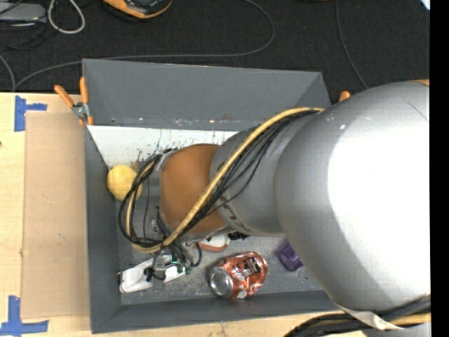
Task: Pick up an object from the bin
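My gripper (174,261) is low in the front-left part of the bin, mostly hidden under the arm's orange cover. A white plastic piece (135,279) lies just to its left on the bin floor, close to it or touching it; I cannot tell which. A small white and red thing (214,243) peeks out right beside the gripper. A crushed red and silver can (238,274) lies to its right near the front wall.
A yellow ball (121,181) rests against the left wall, partly behind the arm's cables. A small purple thing (287,255) lies at the front right, at the arm's edge. The arm and its cover hide the bin's middle and right.
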Motion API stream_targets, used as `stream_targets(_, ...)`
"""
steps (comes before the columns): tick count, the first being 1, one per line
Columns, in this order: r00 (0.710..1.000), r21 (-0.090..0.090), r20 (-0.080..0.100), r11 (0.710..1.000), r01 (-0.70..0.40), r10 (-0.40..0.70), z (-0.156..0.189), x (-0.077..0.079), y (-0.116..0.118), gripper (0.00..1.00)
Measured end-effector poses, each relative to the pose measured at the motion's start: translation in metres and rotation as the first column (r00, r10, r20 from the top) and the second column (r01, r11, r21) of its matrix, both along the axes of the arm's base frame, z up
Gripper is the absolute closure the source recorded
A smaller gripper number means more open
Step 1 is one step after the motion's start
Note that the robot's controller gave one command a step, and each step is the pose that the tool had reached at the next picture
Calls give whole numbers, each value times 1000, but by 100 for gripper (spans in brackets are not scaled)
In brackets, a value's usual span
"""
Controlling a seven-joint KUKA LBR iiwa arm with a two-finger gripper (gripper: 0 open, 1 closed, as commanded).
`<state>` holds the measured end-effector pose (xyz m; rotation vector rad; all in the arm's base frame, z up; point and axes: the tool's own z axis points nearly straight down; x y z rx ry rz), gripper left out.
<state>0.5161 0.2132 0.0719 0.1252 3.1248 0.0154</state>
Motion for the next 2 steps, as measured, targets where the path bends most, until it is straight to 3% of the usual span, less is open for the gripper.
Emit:
stream_targets(1,1000,0,0,1000,1,-1,0,0,0,0)
stream_targets(2,913,-7,8,913,-409,409,0,-12,13,0)
